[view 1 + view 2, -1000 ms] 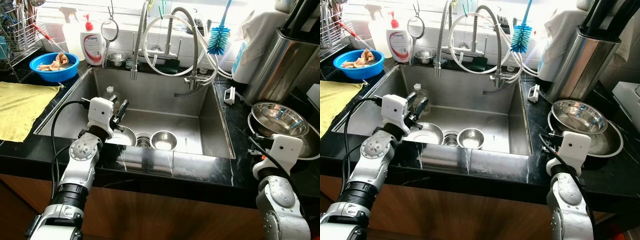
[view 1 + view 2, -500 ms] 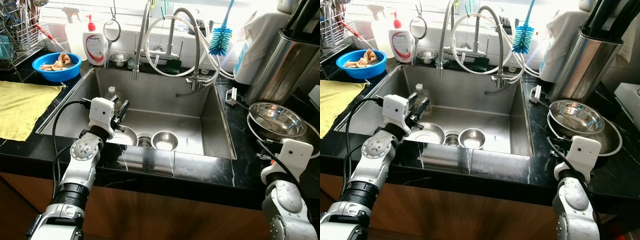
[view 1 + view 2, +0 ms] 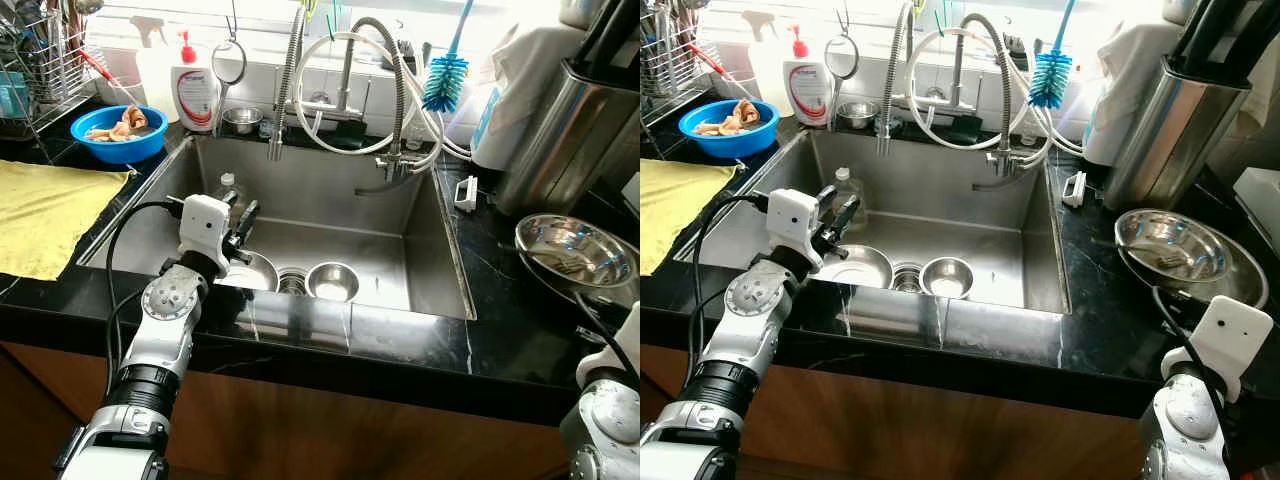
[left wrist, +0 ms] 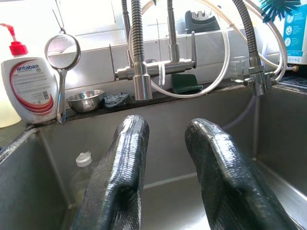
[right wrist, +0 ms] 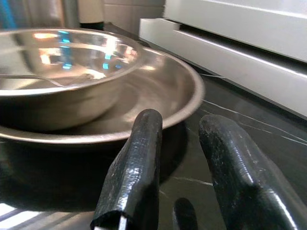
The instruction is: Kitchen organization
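- While the left end effector (image 3: 243,222) hangs over the near-left part of the sink (image 3: 440,250), treat the dishes below it as the probable work items; this is a judgement from the layout.
- Left end effector: fingers (image 4: 120,177) parted with a moderate gap, holding nothing, touching nothing.
- Directly beneath it: a steel plate (image 3: 256,272) on the sink floor. Just to the right, by the drain: a small steel bowl (image 3: 333,281).
- Beside it, toward the left sink wall: a clear plastic bottle (image 3: 226,194).
- Farther beyond, on the back ledge: a second small bowl (image 4: 85,100), a soap bottle (image 4: 29,91) and the faucet (image 4: 139,72).
- To grip well, lower vertically, straddle one rim, and close only once a finger is under the edge; thin steel may slip.
- Right end effector (image 5: 180,187): parted, empty, low over the bench (image 5: 249,139). Just ahead: a steel bowl (image 5: 62,72) nested in a wide steel pan (image 5: 168,91).
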`<state>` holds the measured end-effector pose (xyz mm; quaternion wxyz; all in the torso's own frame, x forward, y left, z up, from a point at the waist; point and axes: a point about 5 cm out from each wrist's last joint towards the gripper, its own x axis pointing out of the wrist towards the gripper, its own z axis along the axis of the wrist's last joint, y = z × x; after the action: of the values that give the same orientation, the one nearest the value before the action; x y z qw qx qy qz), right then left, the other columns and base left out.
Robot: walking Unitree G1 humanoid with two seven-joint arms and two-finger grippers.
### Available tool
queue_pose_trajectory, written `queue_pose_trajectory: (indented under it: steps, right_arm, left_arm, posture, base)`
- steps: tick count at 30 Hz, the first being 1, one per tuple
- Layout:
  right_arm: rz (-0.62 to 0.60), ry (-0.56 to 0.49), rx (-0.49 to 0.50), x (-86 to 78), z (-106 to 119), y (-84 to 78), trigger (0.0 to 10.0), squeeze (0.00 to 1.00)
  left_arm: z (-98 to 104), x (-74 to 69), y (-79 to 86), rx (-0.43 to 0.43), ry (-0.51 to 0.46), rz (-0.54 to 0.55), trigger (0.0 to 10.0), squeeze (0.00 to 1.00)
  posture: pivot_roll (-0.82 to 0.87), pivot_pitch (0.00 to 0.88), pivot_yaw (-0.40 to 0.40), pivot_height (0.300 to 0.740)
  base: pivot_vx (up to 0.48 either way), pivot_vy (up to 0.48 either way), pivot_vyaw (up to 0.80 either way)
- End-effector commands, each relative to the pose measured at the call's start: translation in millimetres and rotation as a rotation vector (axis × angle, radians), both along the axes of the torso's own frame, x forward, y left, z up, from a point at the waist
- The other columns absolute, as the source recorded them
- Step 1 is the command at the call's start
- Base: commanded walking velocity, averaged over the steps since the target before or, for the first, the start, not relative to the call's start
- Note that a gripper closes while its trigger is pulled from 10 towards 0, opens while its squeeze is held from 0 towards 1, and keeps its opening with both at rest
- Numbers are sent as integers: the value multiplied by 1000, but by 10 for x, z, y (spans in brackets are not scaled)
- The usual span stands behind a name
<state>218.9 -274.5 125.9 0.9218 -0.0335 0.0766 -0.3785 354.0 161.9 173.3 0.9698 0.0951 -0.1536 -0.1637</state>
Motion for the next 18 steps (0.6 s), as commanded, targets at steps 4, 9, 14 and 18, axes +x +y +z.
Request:
queue_pose_trajectory:
  steps: [4,9,14,18]
  right_arm:
    - [-59,21,2,-79,-22,-62,10000,0]
    - [-71,4,-48,-65,55,-54,10000,0]
    - [-193,-27,-177,-136,214,-130,10000,0]
    - [-129,-82,-313,-71,403,-47,10000,0]
  left_arm:
    - [61,21,-56,19,-22,-25,10000,0]
    - [68,23,-39,18,-24,-20,10000,0]
    - [66,21,-40,16,-25,-17,10000,0]
    - [66,21,-36,14,-26,-14,10000,0]
  posture:
    - [79,0,-63,740]
    - [79,0,-65,740]
    - [83,0,-69,740]
    - [80,0,-69,740]
  base:
    - [0,0,0]
    - [0,0,0]
    - [0,0,0]
    - [0,0,0]
